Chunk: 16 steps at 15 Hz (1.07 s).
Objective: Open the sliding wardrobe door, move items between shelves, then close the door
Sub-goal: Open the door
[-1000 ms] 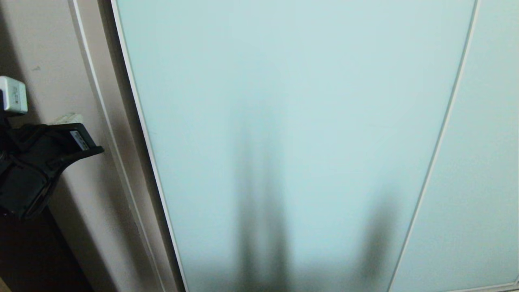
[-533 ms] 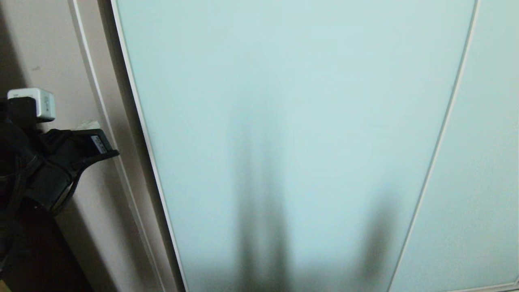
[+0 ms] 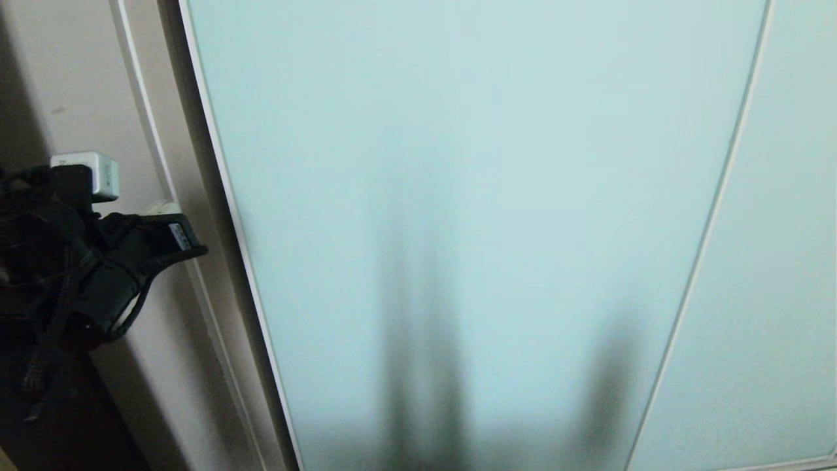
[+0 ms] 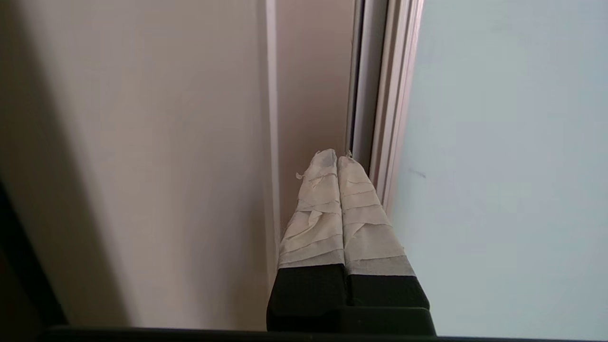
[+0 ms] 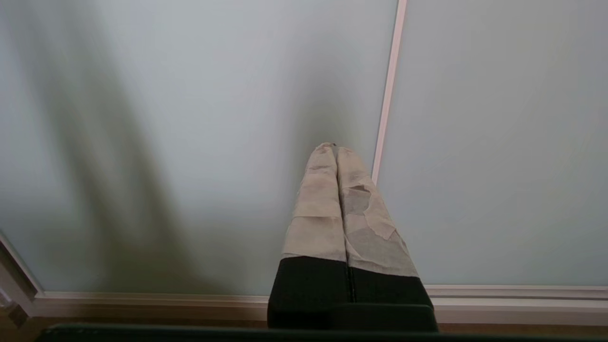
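Tape-wrapped fingers of the left tool (image 4: 337,159) are pressing together, clenched on nothing, and pointing at the groove just left of the door (image 3: 471,196), in front of the off-white post (image 3: 140,118). The door is standing closed, its long edge (image 4: 394,95) running upright just right of the tips. Right of that edge, the right tool (image 5: 335,149) is hanging clenched and empty before the glass. Judging by nearness, the left arm is better placed to push the door sideways.

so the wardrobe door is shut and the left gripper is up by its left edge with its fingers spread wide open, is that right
Not quite. The sliding wardrobe door is shut and the left gripper is by its left edge, but the left wrist view shows its taped fingers pressed together, not spread.
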{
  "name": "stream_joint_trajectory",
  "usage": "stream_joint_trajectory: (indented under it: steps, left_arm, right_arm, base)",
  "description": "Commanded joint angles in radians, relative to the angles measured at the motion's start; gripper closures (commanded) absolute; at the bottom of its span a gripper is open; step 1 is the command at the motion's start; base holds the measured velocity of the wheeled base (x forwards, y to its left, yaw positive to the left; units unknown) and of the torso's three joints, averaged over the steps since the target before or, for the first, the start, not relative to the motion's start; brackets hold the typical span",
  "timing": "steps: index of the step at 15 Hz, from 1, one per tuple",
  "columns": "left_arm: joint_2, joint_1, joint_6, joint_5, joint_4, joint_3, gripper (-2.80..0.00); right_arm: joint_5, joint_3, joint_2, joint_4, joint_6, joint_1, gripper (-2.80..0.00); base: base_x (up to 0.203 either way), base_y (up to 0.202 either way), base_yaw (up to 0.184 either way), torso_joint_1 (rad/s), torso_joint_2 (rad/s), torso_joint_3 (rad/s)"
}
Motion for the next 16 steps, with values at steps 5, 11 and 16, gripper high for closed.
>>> stream_joint_trajectory:
  steps: [5,11,16]
  left_arm:
    - [0.073,-0.001,0.004,0.000,-0.006,-0.061,0.00]
    - [0.134,-0.001,0.004,-0.003,-0.013,-0.107,0.00]
    - [0.211,-0.002,0.005,-0.009,-0.096,-0.134,0.00]
  right_arm:
    - [0.000,0.000,0.000,0.000,0.000,0.000,0.00]
    - [0.000,0.000,0.000,0.000,0.000,0.000,0.00]
    - [0.000,0.000,0.000,0.000,0.000,0.000,0.00]
  base:
    - [0.000,0.000,0.000,0.000,0.00,0.000]
    - [0.000,0.000,0.000,0.000,0.00,0.000]
    - [0.000,0.000,0.000,0.000,0.00,0.000]
